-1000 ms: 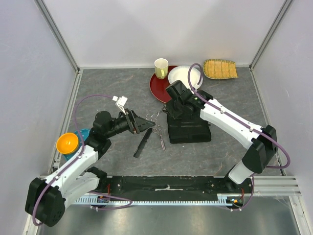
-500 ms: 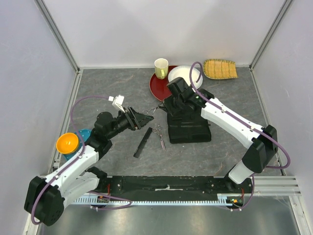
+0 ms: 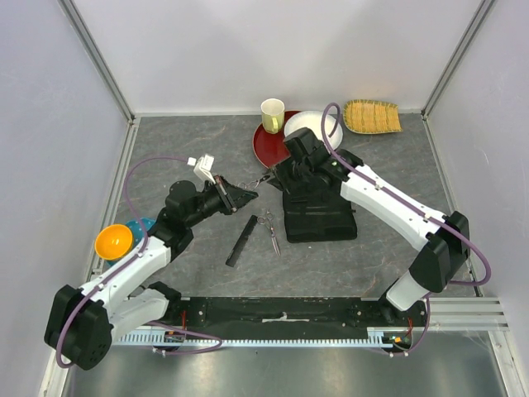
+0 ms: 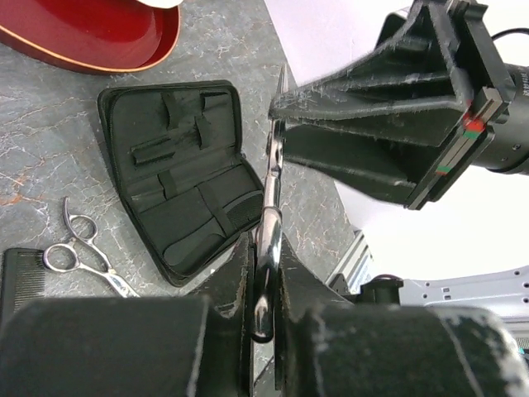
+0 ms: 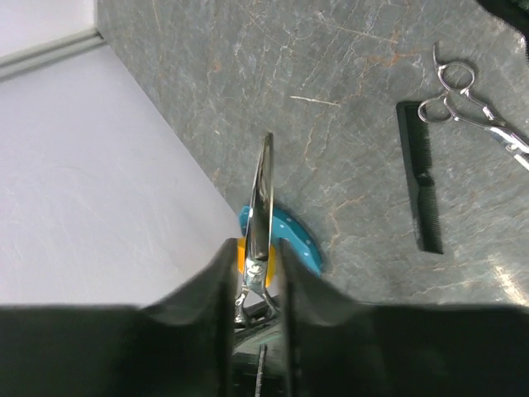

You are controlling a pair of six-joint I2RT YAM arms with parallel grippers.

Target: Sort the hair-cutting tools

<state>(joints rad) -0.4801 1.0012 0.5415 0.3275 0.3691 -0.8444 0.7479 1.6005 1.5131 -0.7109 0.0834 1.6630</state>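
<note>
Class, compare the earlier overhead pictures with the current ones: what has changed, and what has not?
The left tool, shut on the held scissors, moved toward the far side, closing on the right tool, which shifted slightly; the blade sits between the right tool's fingers. The other scissors, black comb and case stayed put.

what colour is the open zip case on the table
The case is black all over, shown best in the left wrist view.

bright, even light; near fingers (image 4: 116, 347) blur softly.
</note>
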